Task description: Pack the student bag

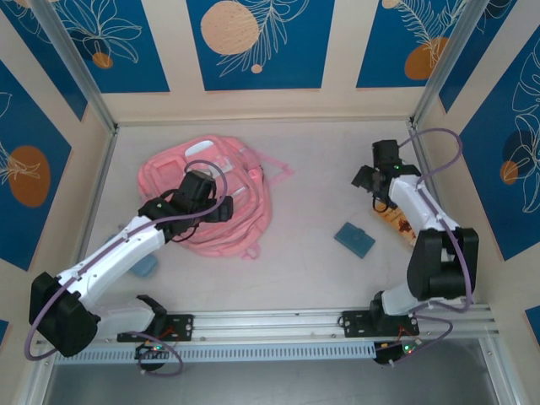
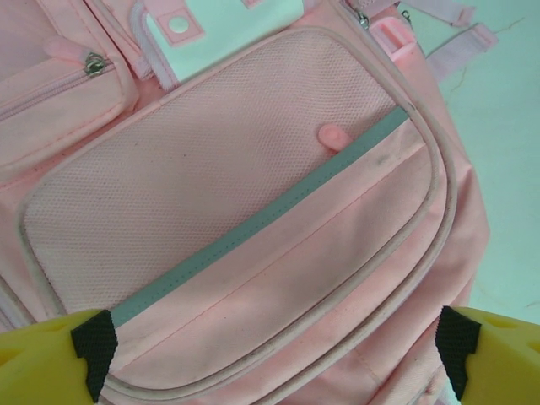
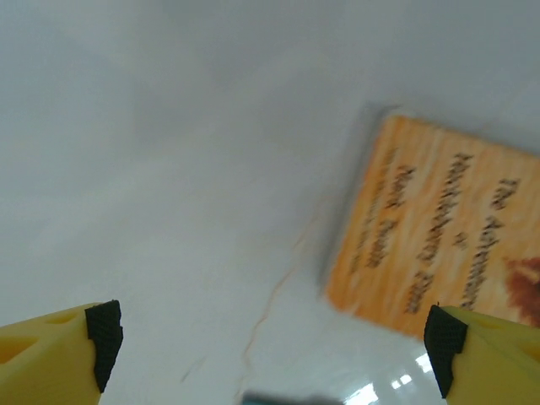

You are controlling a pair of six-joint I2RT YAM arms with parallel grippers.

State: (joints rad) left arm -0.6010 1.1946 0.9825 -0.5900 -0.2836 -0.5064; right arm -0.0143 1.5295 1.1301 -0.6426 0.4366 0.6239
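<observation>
**Top external view.** Count: one large soft pink fabric backpack with white trim (image 1: 245, 198), one small teal rectangular case (image 1: 353, 240), one orange-covered book (image 1: 395, 221), and one small blue object (image 1: 145, 267) partly hidden under the left arm. The backpack lies flat on the pale bench (image 1: 312, 169), left of centre and towards the far wall. The left end effector (image 1: 218, 209) is over the backpack's near half. The right end effector (image 1: 364, 179) is well apart from the backpack, on the right side, just beside the book. The case lies between the two arms, near the book.

**Left wrist view.** The left end effector (image 2: 274, 346) is open, with nothing between its yellow fingers (image 2: 51, 359). The backpack (image 2: 337, 278) lies directly below. Its mesh front pocket (image 2: 211, 186) carries one grey strip (image 2: 270, 219). Whether the pockets contain anything cannot be determined.

**Right wrist view.** The right end effector (image 3: 270, 346) is open and holds nothing. It is above bare bench (image 3: 169, 169), with the book (image 3: 439, 236) lying flat to its right.
</observation>
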